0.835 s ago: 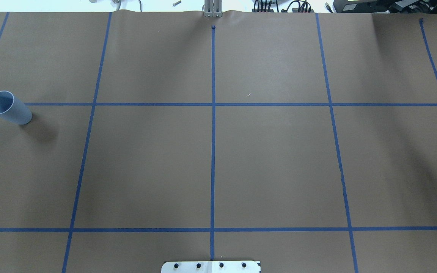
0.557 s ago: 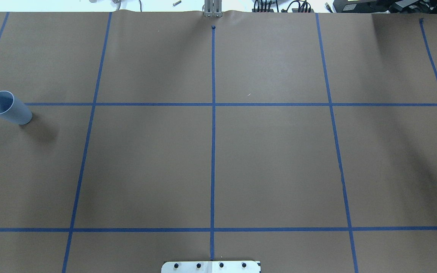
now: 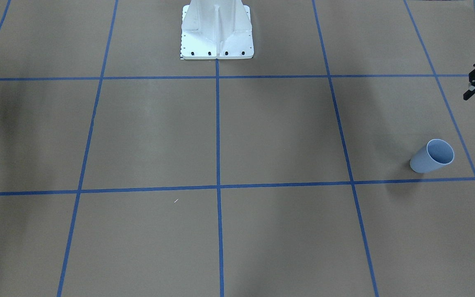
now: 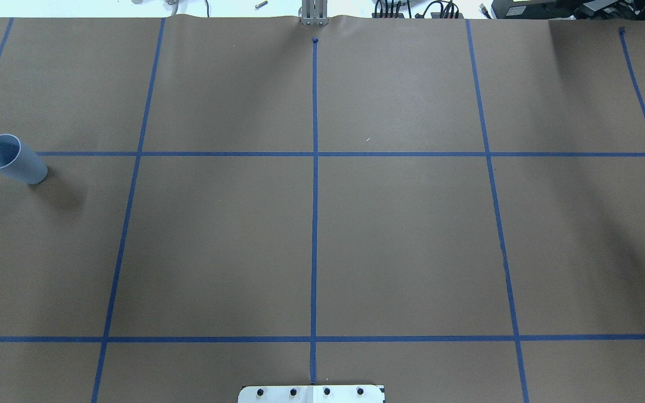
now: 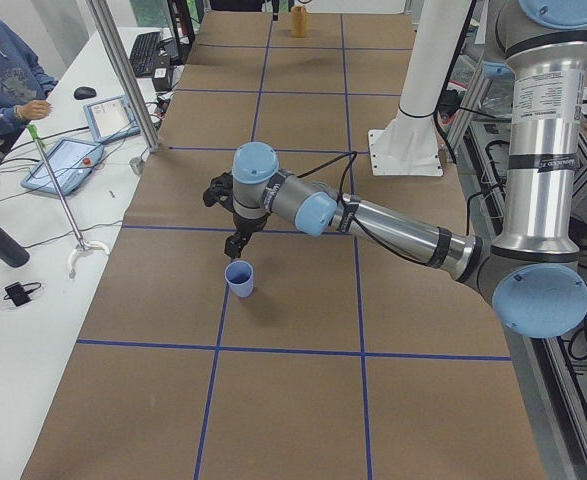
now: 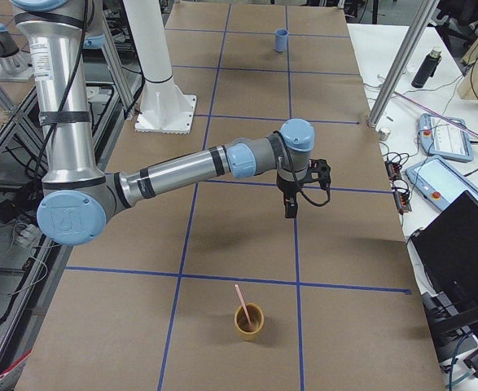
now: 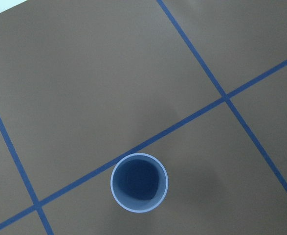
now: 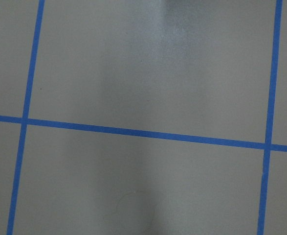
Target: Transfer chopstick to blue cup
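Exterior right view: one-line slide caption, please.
Right gripper hangs above the table; chopstick leans in a tan cup near the camera; blue cup at the far end.

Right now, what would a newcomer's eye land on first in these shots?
The empty blue cup stands alone near the end of the table on the robot's left, with the left pincer hanging above it. At the opposite end, the pink chopstick leans in a tan cup, not yet picked up.

The blue cup [image 4: 13, 159] stands near the bench's [image 4: 216, 240] left edge, mouth open upward, with open bench all around it.
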Controlling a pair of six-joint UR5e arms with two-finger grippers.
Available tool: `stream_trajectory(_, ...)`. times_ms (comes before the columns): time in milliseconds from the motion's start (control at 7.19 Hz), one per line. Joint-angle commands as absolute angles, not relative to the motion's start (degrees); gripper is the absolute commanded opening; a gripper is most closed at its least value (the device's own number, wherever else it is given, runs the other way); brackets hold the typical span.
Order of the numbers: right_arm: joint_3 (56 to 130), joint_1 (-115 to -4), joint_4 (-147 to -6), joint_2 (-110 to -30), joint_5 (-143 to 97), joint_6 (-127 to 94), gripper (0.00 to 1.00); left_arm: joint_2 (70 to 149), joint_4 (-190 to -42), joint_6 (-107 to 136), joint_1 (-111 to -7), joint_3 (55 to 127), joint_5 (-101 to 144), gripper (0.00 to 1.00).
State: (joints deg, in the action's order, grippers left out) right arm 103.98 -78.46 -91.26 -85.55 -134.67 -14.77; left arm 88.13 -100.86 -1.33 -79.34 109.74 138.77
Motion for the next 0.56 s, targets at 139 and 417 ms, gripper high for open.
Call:
stream_trajectory(139,105.3,-78.6,-91.2,-87.5,-134.7,-14.3,1.00,85.9,-102.0,-0.4,-79.3,108.9,140.5,0.99)
stream_trajectory(417,107.9,-78.6,-91.2,-89.0,-134.7,-13.3,1.00,90.6,-103.0,20.2,-78.1,109.7,139.9,0.98)
